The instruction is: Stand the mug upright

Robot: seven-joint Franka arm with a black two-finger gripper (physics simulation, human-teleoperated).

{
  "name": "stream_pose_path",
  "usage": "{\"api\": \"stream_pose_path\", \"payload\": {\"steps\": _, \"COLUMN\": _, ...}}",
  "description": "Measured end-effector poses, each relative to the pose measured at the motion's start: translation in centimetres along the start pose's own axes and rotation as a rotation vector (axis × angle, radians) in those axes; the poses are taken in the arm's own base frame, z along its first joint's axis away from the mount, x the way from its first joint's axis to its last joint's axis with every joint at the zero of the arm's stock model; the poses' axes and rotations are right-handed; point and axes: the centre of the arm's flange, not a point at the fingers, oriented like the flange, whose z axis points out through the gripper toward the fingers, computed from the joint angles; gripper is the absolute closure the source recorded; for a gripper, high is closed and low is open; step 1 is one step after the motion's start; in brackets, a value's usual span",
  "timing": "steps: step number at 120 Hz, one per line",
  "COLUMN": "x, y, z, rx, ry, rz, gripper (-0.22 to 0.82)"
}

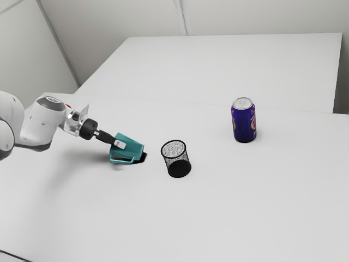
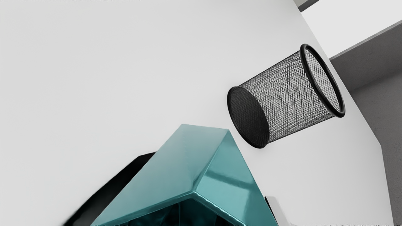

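- Claw (image 1: 119, 144): at the mug in your ext. view, angled down twd ext. view's right. Can't tell if it's apart, together or clamped on the mug.
- Mug (image 1: 131, 146): teal, angular, right at the claw, on its side, not upright. Mouth faces the claw, base pts twd the mesh cup. Handle (image 1: 122, 161) is low, on the side twd the ext. cam. You can't tell if the mug touches the counter.
- Dark patch (image 1: 143, 158): on the counter, by the mug's base end.
- Mesh cup (image 1: 176, 157): blk wire w/ a thick rim, upright, near the mug's base but apart from it.
- Can (image 1: 244, 123): purple-blue w/ silver top, upright, well apart from the mug, twd ext. view's right & farther back than the cup.
- Counter (image 1: 245, 207): white, under cup & can.
- Wall (image 1: 262, 16): pale, behind the counter's far edge.
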Motion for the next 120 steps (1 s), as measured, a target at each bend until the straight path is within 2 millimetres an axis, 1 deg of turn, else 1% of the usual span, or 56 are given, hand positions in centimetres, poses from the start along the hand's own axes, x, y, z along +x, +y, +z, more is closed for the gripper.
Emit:
{"api": "stream_pose_path", "payload": {"steps": 11, "x": 0.5, "y": 0.5, "z": -0.2, "rx": 0.006, "ry": -0.005, "rz": 0.018, "gripper": 0.75}}
{"api": "stream_pose_path", "payload": {"steps": 20, "x": 1.3, "y": 1.4, "z": -0.5, "rx": 0.02, "ry": -0.014, "rz": 0.043, "gripper": 0.75}}
{"api": "stream_pose_path", "payload": {"steps": 32, "x": 2.6, "y": 3.1, "z": -0.4, "rx": 0.049, "ry": -0.047, "rz": 0.084, "gripper": 0.75}}
{"api": "stream_pose_path", "payload": {"steps": 39, "x": 3.3, "y": 4.6, "z": -0.1, "rx": 0.081, "ry": -0.079, "rz": 0.11, "gripper": 0.75}}
{"api": "stream_pose_path", "payload": {"steps": 56, "x": 4.3, "y": 6.5, "z": 1.4, "rx": 0.179, "ry": -0.154, "rz": 0.159, "gripper": 0.75}}
{"api": "stream_pose_path", "payload": {"steps": 68, "x": 4.5, "y": 7.5, "z": 2.4, "rx": 0.267, "ry": -0.223, "rz": 0.184, "gripper": 0.75}}
{"api": "stream_pose_path", "payload": {"steps": 76, "x": 4.9, "y": 8.4, "z": 3.0, "rx": 0.332, "ry": -0.276, "rz": 0.205, "gripper": 0.75}}
{"api": "stream_pose_path", "payload": {"steps": 86, "x": 5.5, "y": 9.8, "z": 4.4, "rx": 0.41, "ry": -0.347, "rz": 0.237, "gripper": 0.75}}
{"api": "stream_pose_path", "payload": {"steps": 96, "x": 6.0, "y": 10.5, "z": 5.2, "rx": 0.48, "ry": -0.403, "rz": 0.258, "gripper": 0.75}}
{"api": "stream_pose_path", "payload": {"steps": 109, "x": 6.8, "y": 12.0, "z": 6.5, "rx": 0.56, "ry": -0.478, "rz": 0.288, "gripper": 0.75}}
{"api": "stream_pose_path", "payload": {"steps": 120, "x": 7.0, "y": 12.9, "z": 7.3, "rx": 0.618, "ry": -0.523, "rz": 0.285, "gripper": 0.75}}
